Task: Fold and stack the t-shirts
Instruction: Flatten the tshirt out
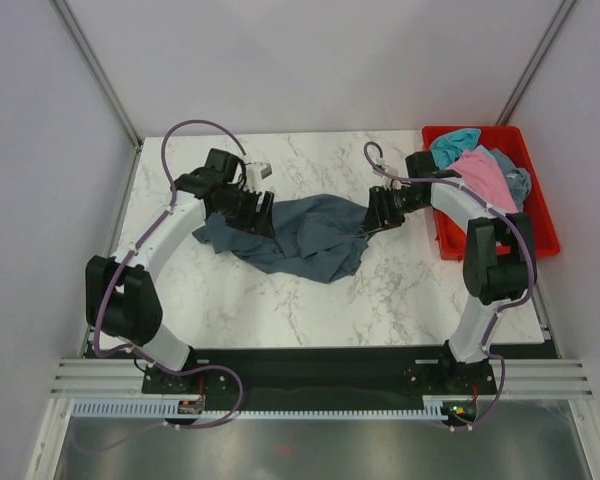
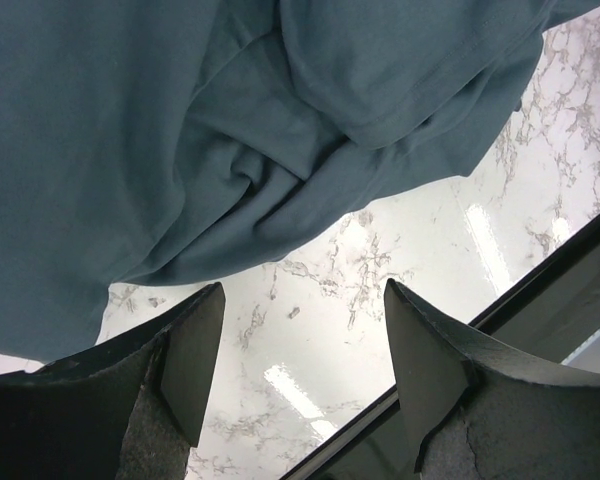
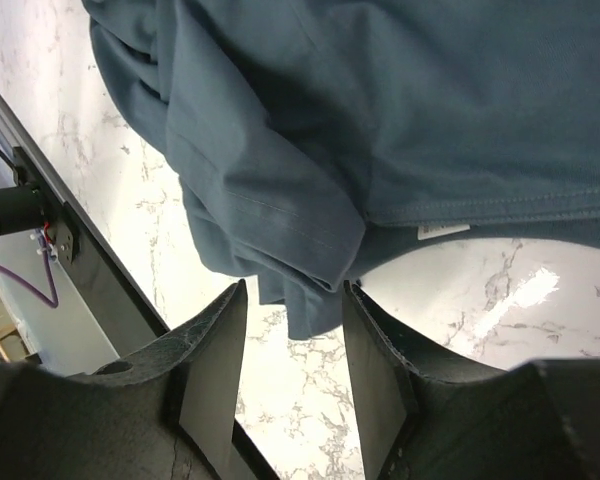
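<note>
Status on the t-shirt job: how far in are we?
Done: nothing; no folded stack on the marble table. In hand: the slate-blue t-shirt lies crumpled between the arms, a fold of it below the open right end effector, not yet pinched; left end effector open and empty beside it. Left: fold it, plus the pink shirt and teal shirt in the red bin.

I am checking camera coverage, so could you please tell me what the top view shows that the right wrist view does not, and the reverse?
Only the top view: the red bin holding the pink shirt and the teal shirt. Only the right wrist view: the blue shirt has a small white tag at its hem, and a fold of it lies below the tips of the open right claw. Both: the blue shirt on the marble table.
</note>
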`<state>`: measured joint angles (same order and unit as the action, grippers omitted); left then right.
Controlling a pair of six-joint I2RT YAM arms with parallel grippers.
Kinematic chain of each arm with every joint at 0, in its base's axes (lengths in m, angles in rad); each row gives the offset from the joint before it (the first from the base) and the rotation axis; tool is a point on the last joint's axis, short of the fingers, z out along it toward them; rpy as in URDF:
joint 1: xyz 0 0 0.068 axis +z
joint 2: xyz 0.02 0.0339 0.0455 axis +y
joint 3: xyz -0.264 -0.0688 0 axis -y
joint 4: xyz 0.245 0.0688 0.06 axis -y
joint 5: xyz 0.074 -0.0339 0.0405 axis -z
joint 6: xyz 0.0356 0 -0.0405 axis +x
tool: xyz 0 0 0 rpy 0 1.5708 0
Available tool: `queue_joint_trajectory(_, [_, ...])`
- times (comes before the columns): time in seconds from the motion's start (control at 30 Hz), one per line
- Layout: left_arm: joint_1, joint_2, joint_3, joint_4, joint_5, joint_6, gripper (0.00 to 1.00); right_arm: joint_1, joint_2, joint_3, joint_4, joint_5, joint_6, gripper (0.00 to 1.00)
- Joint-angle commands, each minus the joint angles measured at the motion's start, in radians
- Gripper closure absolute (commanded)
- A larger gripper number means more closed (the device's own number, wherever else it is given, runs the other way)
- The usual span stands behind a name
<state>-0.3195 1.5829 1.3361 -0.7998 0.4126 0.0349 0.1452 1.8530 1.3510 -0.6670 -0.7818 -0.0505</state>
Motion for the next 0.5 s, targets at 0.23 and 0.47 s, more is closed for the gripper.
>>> queue_joint_trajectory(0.23, [-0.012, 0.015, 0.038, -0.003, -0.024, 0.019, 0.27, -0.016, 0.055, 0.048, -0.042, -0.03, -0.045, 0.5])
queue_joint_trajectory(0.47, [-0.013, 0.015, 0.037, -0.001, -0.029, 0.019, 0.27, -0.018, 0.089, 0.074, -0.036, -0.042, -0.031, 0.52])
